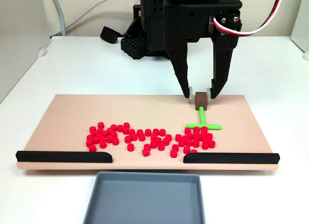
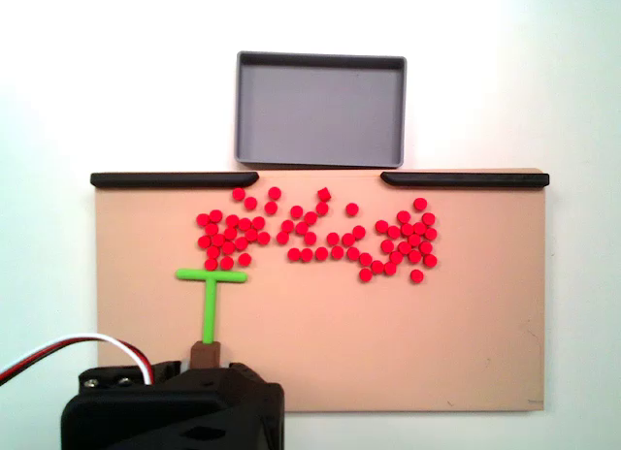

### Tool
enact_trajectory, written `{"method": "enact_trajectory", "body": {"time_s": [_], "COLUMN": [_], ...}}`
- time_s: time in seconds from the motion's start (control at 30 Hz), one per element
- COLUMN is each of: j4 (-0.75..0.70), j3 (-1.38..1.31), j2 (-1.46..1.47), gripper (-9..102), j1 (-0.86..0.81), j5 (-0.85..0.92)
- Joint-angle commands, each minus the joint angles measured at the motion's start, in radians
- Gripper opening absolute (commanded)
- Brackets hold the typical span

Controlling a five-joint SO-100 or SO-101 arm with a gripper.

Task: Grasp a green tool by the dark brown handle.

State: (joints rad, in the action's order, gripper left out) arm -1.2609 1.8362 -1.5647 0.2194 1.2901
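The green tool (image 1: pixel 202 119) lies flat on the tan board (image 1: pixel 72 113), its crossbar toward the red pieces. Its dark brown handle (image 1: pixel 200 100) points at the arm. My gripper (image 1: pixel 200 94) comes down from above and is open. One fingertip stands on each side of the handle, with a small gap on both sides. In the other fixed view the green tool (image 2: pixel 210 309) runs down to the dark brown handle (image 2: pixel 205 353), which sits at the edge of the black gripper body (image 2: pixel 175 411); the fingertips are hidden there.
Several small red cylinders (image 1: pixel 145 137) are scattered across the board, some touching the crossbar. Two long black strips (image 1: pixel 63 156) (image 1: pixel 231 158) line the board's near edge. A grey tray (image 1: pixel 145 200) sits beyond that edge. Cables and the arm base (image 1: pixel 145 35) stand behind the board.
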Motion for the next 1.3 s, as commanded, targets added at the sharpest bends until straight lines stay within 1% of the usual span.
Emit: {"method": "enact_trajectory", "body": {"time_s": [0.0,0.83,1.07,1.27], "j4": [0.009,0.017,0.017,0.017], "j3": [-0.034,-0.034,-0.034,-0.034], "j2": [-0.005,0.012,0.012,0.008], "gripper": [13,10,0,0], "j1": [0.002,0.020,0.026,0.031], "j5": [-0.003,-0.011,-0.009,-0.008]}}
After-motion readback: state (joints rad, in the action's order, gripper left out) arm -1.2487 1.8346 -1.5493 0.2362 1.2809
